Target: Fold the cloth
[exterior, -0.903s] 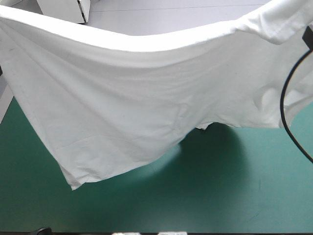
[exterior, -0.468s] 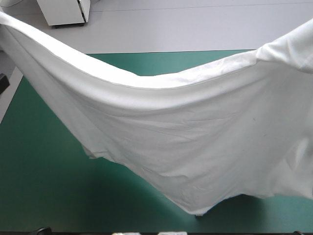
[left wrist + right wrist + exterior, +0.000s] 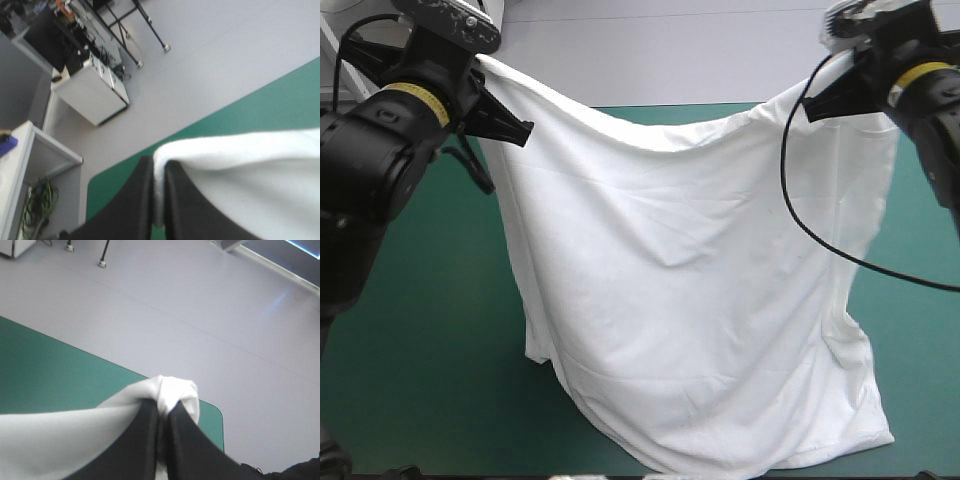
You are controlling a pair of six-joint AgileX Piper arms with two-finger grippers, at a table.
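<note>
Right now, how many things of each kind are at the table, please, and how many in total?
White T-shirt: 1
Black grippers: 2, the left gripper and the right gripper, each shut on the T-shirt
Teal-green table cover: 1
Total: 4

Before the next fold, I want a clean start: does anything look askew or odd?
Nothing damaged. The T-shirt hangs between the left hand and right hand, both shut on its top corners, but unevenly: the top edge sags and the bottom edge slants, trailing farther on the right arm's side.
</note>
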